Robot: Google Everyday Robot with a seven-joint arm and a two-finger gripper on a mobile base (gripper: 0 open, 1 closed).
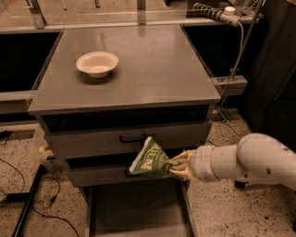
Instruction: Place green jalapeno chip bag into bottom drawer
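Note:
The green jalapeno chip bag (151,159) hangs in the air in front of the middle drawer, its right corner pinched in my gripper (177,165). The gripper is shut on the bag and reaches in from the right on a white arm (245,159). The bottom drawer (138,210) is pulled out below the bag, a wide shallow grey tray with low side rails. The bag is above the drawer's back part and does not touch it.
A white bowl (97,63) stands on the grey cabinet top (152,69). Two black-handled drawers (132,138) are closed above the open one. Cables lie on the speckled floor at left (27,194). A power strip (217,13) sits at the back right.

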